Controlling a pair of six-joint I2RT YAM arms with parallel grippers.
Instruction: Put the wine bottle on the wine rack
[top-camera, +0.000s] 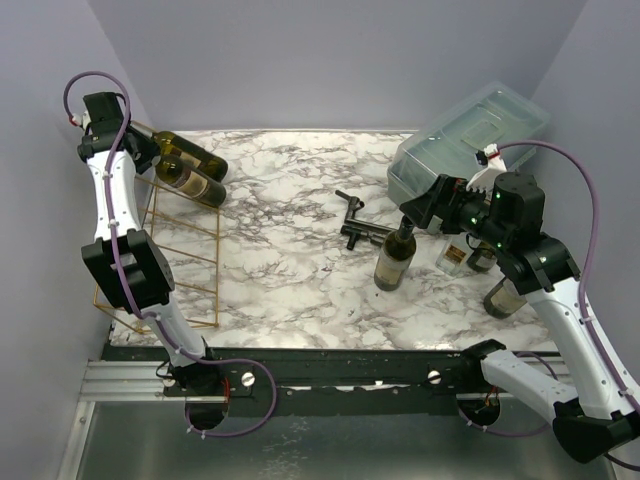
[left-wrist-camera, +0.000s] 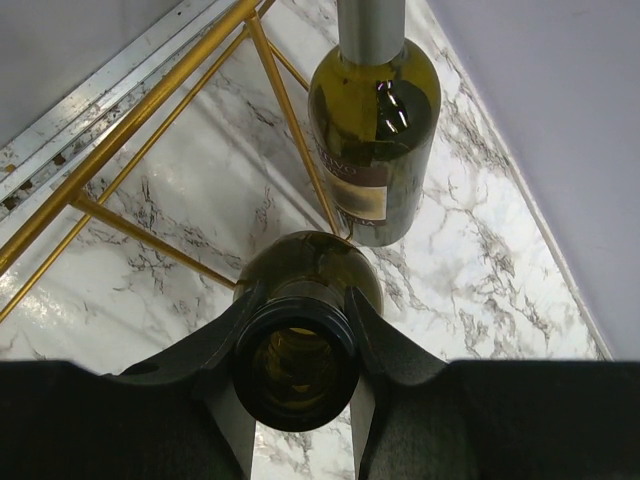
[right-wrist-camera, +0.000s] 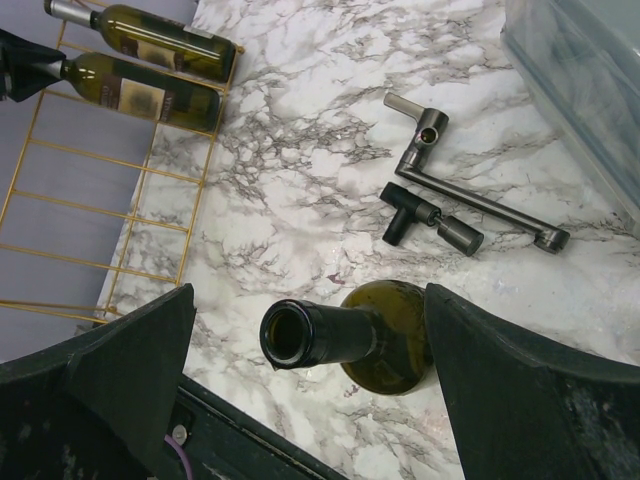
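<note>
- At the back left of the tabletop (top-camera: 290, 290) stands the wine rack (top-camera: 165, 262), a thin gold wire frame with two bottles lying side by side at its far end. It looks light, so a crooked pull from the left arm (top-camera: 115, 200) could drag or tilt it.
- On that rack, the open-mouthed wine bottle (left-wrist-camera: 305, 265) lies with the left jaws clamped on its neck, just beside a capped bottle (left-wrist-camera: 375, 140). If released before it settles between the wires, it may roll into its neighbour or off the frame.
- Right of centre, an upright bottle (top-camera: 395, 258) stands on the tabletop. The right jaws are spread wide either side of its neck, touching nothing. It is tall on a narrow base, so an off-centre close could topple it.
- More bottles (top-camera: 505, 295) stand near it, partly hidden by the right arm (top-camera: 560, 290). A falling bottle could strike them.
- A metal tool (right-wrist-camera: 470, 195) lies near the upright bottle. A low carry toward the rack could catch on it.
- Plain pale walls (top-camera: 330, 60) close in on three sides, leaving the left arm little room.
- The tabletop is white marble pattern with grey veins. It looks smooth, so glass may slide on it.
- A translucent grey box (top-camera: 470, 140) sits at the back right.
</note>
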